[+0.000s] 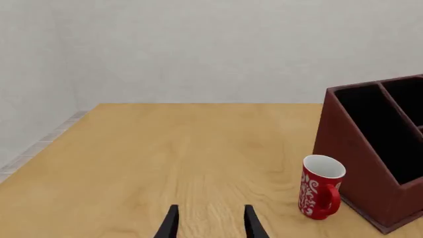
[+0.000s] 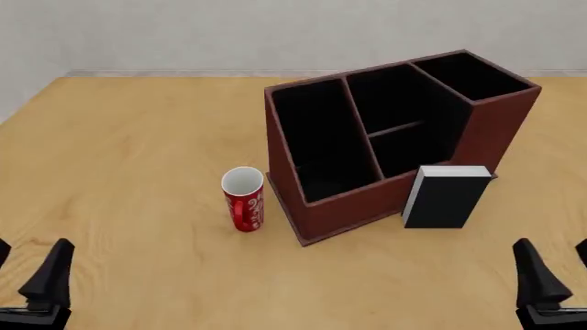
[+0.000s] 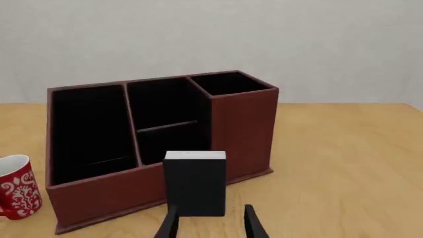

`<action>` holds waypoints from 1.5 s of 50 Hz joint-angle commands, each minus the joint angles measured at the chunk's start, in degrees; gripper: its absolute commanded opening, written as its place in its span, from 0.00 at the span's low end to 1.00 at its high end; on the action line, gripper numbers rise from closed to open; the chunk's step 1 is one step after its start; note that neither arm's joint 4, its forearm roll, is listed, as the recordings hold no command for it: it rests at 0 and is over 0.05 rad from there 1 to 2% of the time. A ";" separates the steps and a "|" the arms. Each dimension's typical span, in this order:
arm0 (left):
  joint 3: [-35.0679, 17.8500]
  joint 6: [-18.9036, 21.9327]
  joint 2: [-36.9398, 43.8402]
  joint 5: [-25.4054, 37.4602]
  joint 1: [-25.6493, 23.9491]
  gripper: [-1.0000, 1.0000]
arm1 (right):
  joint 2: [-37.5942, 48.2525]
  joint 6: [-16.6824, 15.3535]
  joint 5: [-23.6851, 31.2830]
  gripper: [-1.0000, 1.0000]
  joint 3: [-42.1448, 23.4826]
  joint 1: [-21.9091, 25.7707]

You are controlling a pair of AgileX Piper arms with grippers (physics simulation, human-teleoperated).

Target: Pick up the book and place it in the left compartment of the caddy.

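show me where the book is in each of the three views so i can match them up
Front view: the book stands upright against the caddy front, right of centre.
Right wrist view: the book is at lower centre, upright before the caddy.
Left wrist view: not in it; only the caddy's end shows.
Shared landmark: the red mug beside the caddy's left end, also in the left wrist and right wrist views.

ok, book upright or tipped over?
Upright. The book stands on its bottom edge on the table, white page edges on top, outside the caddy.

Book (image 2: 447, 198) stands upright against caddy (image 2: 367, 199) front.
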 commanded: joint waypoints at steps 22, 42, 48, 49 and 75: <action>0.00 0.00 0.00 0.00 0.00 1.00 | 0.58 -2.86 3.24 1.00 -3.14 1.11; 0.00 0.00 0.00 0.00 0.00 1.00 | 11.40 -24.72 21.60 1.00 -20.42 7.83; 0.00 0.00 0.00 0.00 0.00 1.00 | 20.38 -33.10 24.20 1.00 -24.01 9.85; 0.00 0.00 0.00 0.00 0.00 1.00 | 20.68 -33.59 24.53 1.00 -24.45 9.83; 0.00 0.00 0.00 0.00 0.00 1.00 | 33.68 -56.68 40.37 1.00 -36.16 9.43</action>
